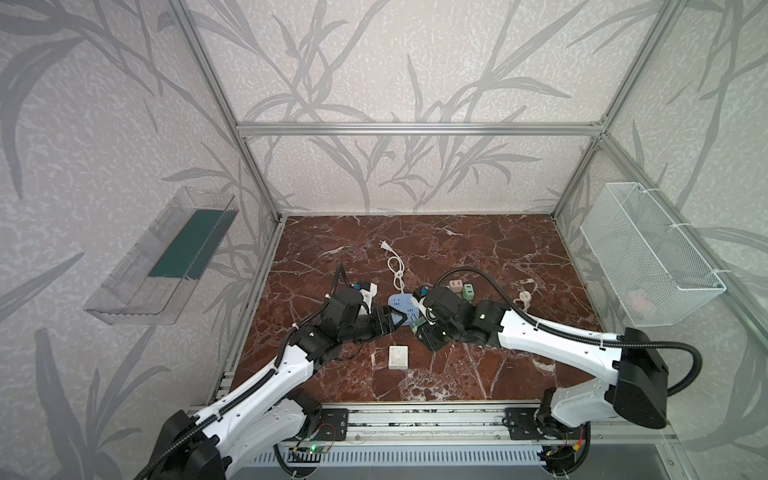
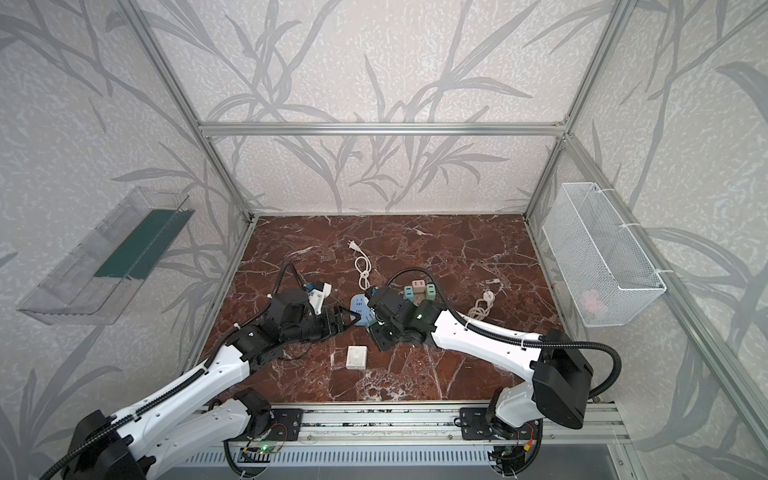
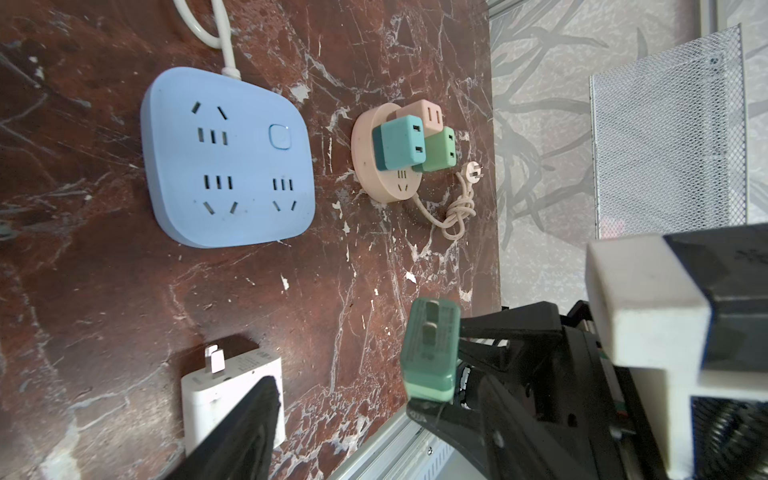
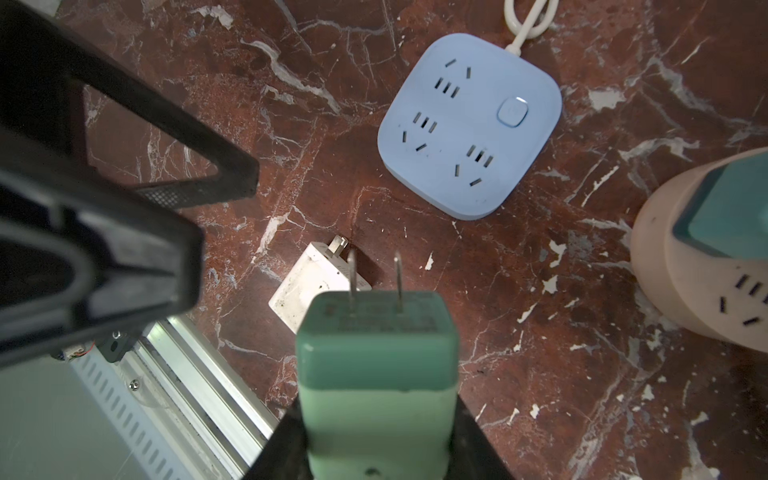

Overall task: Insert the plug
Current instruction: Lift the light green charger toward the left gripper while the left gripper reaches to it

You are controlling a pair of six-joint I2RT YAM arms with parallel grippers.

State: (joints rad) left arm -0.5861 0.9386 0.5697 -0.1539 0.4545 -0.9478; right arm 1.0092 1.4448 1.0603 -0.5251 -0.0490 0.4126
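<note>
Position: green plug [image 4: 376, 374] clamped in right gripper [image 4: 376, 451], lower centre of right wrist view.
Look: two-tone green, two flat prongs.
Left gripper [image 2: 350, 318]: jaws apart, empty.

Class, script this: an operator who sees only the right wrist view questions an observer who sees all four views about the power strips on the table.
Operator: The green plug is in my grip, and I see the blue power strip. Is that strip plugged in anywhere?
Observer: No. In both top views its own white plug lies loose on the table, in no socket.
Operator: What sits on the pink strip?
Observer: The left wrist view shows three cubes on it: pink adapter, teal adapter, green adapter.
</note>
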